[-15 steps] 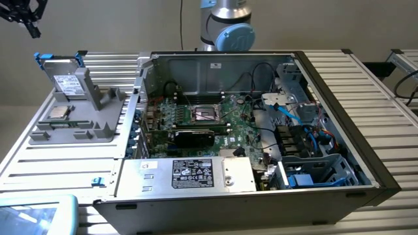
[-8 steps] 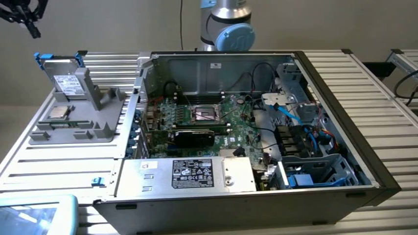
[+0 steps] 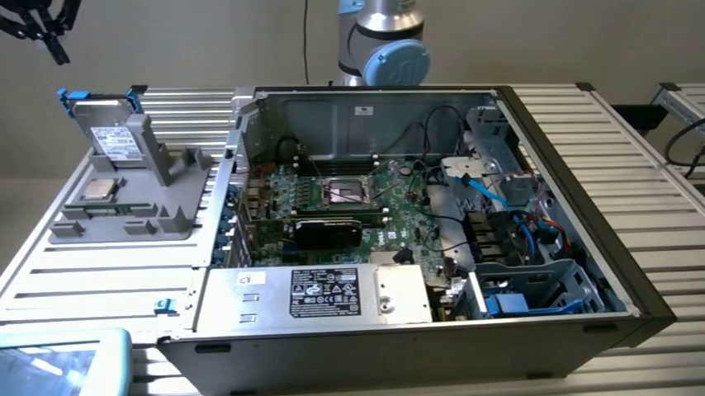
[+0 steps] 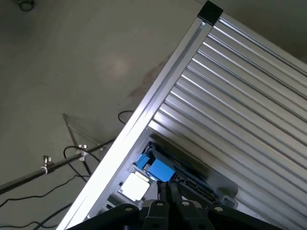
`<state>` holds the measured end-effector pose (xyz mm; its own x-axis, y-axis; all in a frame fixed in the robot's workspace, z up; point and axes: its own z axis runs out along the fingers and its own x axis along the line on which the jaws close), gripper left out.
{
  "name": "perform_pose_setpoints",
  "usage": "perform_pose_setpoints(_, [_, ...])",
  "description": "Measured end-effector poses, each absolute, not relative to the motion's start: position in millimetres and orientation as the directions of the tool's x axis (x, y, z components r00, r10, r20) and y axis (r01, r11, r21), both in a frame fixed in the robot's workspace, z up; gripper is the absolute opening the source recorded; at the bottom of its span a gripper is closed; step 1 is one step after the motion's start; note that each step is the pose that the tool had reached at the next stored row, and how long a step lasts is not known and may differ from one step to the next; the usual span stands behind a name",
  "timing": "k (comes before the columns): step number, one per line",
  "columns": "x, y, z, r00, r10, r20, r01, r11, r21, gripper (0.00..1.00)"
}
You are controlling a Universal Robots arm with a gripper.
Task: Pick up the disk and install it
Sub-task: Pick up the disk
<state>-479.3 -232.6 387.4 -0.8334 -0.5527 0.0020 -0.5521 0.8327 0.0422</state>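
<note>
We see the gripper [image 3: 44, 31] hanging high at the exterior view's far left with its jaws pressed together and nothing between them. In the wrist view the gripper [image 4: 168, 190] shows its black fingers touching over the blue frame. The disk [image 3: 114, 140] lies below the jaws and a little toward the exterior view's right, well apart from them. It is untouched, standing on end in the grey stand [image 3: 165, 216]. Its long axis runs up and down, leaning slightly back, with its blue frame uppermost and its label facing the near side. From the wrist, the disk [image 4: 160, 170] presents that blue top edge. The stand sits on the slatted metal table [image 3: 99, 276], just left of the open computer case [image 3: 573, 157]. We judge the space above the disk free.
</note>
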Motion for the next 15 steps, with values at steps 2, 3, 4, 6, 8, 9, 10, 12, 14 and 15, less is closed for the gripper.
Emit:
perform_pose_setpoints(2, [-479.3, -232.6, 387.4, -0.812, -0.584, 0.000, -0.583, 0.811, 0.042, 0.11])
perform_pose_setpoints(3, [-479.3, -232.6, 387.4, -0.802, -0.597, -0.001, -0.597, 0.801, 0.041, 0.11])
perform_pose_setpoints(4, [-479.3, -232.6, 387.4, -0.791, -0.612, -0.003, -0.612, 0.790, 0.041, 0.11])
perform_pose_setpoints(6, [-479.3, -232.6, 387.4, -0.768, -0.640, -0.005, -0.640, 0.767, 0.040, 0.11])
perform_pose_setpoints(8, [-479.3, -232.6, 387.4, -0.744, -0.668, -0.007, -0.668, 0.743, 0.040, 0.11])
perform_pose_setpoints(9, [-479.3, -232.6, 387.4, -0.732, -0.681, -0.008, -0.681, 0.731, 0.039, 0.11])
perform_pose_setpoints(10, [-479.3, -232.6, 387.4, -0.720, -0.694, -0.009, -0.694, 0.719, 0.039, 0.11])
perform_pose_setpoints(12, [-479.3, -232.6, 387.4, -0.693, -0.720, -0.011, -0.720, 0.693, 0.038, 0.11])
perform_pose_setpoints(14, [-479.3, -232.6, 387.4, -0.667, -0.745, -0.014, -0.745, 0.666, 0.037, 0.11])
perform_pose_setpoints(15, [-479.3, -232.5, 387.3, -0.653, -0.757, -0.015, -0.757, 0.653, 0.037, 0.11])
